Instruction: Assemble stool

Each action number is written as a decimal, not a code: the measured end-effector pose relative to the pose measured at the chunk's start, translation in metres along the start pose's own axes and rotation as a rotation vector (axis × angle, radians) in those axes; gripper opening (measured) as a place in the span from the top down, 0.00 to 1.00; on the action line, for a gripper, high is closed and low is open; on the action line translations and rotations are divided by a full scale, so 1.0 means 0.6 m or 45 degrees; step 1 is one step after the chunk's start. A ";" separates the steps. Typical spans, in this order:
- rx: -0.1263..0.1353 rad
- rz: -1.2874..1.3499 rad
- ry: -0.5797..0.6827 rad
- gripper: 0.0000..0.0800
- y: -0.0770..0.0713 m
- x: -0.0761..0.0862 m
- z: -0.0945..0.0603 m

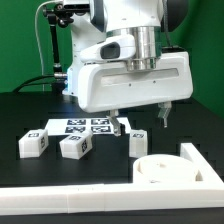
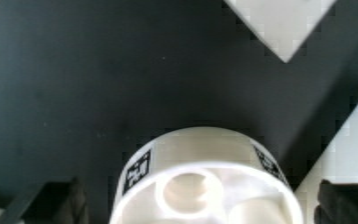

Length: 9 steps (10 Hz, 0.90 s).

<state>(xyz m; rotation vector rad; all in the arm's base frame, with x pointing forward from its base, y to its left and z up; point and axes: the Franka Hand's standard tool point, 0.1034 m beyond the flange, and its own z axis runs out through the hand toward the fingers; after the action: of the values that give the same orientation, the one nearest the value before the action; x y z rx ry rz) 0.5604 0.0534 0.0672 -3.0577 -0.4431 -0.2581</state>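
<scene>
The gripper [image 1: 140, 122] hangs with its fingers [image 1: 117, 126] spread wide and nothing held, right above the round seat on the black table [image 1: 25, 115]. The wrist view shows that seat between the fingers. Two legs lie near the marker board [image 1: 85, 124], toward the exterior view's left. The round seat [image 1: 165, 170] sits in the corner of the white wall [image 1: 60, 192]

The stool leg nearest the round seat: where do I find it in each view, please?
Exterior view: the leg stands on the table, at the exterior view's left of the round seat, behind the open gripper.
Wrist view: the leg is the pointed white part at the top edge.
Shared landmark: the round seat, between the dark fingers, with the leg beyond it.
</scene>
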 end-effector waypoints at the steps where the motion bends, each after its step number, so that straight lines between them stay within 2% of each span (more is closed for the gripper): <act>1: 0.016 0.149 -0.008 0.19 0.007 -0.006 0.002; 3: 0.042 0.505 -0.059 0.19 0.002 -0.017 0.006; 5: 0.057 0.685 -0.055 0.19 -0.003 -0.018 0.008; 9: 0.066 0.803 -0.072 0.19 -0.013 -0.021 0.012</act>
<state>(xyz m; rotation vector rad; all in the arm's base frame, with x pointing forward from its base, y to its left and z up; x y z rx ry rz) 0.5476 0.0576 0.0583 -2.9629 0.5048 -0.1256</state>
